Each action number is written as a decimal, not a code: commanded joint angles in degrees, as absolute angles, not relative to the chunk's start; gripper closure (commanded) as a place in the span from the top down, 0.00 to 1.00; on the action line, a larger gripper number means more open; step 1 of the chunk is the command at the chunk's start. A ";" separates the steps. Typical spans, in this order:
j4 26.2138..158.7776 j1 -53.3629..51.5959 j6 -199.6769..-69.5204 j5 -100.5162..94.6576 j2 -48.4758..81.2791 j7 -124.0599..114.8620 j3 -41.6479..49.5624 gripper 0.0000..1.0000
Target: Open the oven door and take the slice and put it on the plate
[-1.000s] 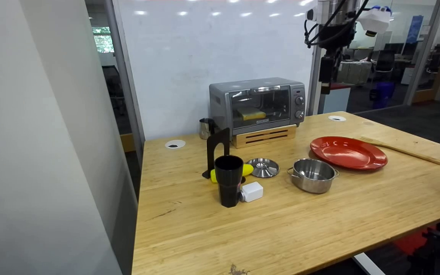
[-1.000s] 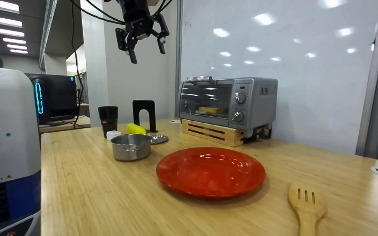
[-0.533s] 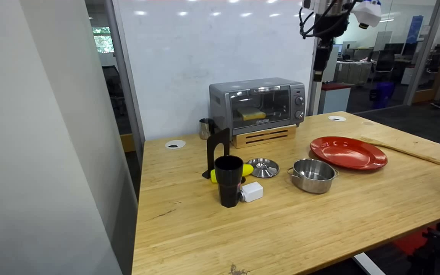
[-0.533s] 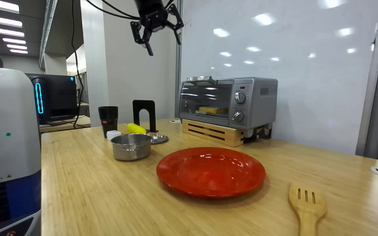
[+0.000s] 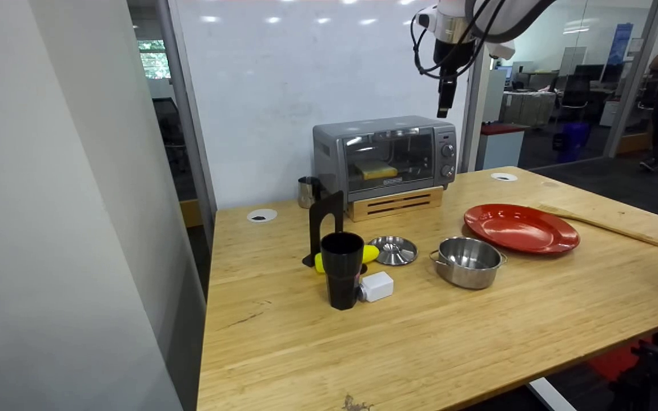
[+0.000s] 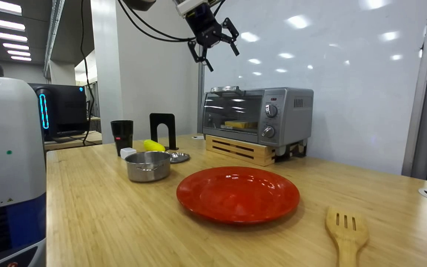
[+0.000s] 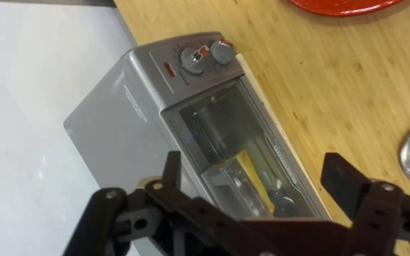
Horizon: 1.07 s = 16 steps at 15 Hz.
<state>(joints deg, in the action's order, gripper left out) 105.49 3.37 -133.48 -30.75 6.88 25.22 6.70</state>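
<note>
The oven door (image 6: 217,111) is shut on the grey toaster oven, its silver handle (image 7: 242,188) running along the top. Behind its glass lies the slice (image 5: 376,169), a pale yellow piece; in the wrist view the handle hides part of this slice (image 7: 256,179). In both exterior views my gripper (image 6: 224,62) hangs in the air above the oven, apart from it. Its jaws stand wide open with nothing between them. The wrist view looks down on the door and handle between the fingertips. On the table in front of the oven rests the red plate (image 6: 237,194), with nothing on it.
A wooden riser (image 6: 240,149) supports the oven, close to a whiteboard wall (image 6: 365,111). Around the table stand a steel pot (image 5: 469,264), its lid (image 5: 396,251), a black cup (image 5: 342,271), a white bottle (image 5: 377,286), a black bookend (image 6: 162,118) and a wooden spatula (image 6: 347,230).
My gripper has travelled through the air to above the oven and tilted, staying open. A person has come into view in the background. The oven, slice and plate have not moved.
</note>
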 commanded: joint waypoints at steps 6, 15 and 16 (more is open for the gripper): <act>103.09 3.32 -151.60 -46.35 15.54 16.81 6.79 1.00; 105.38 2.74 -151.41 -46.08 15.59 15.26 6.29 1.00; 105.37 2.79 -151.51 -46.21 15.81 15.14 6.40 1.00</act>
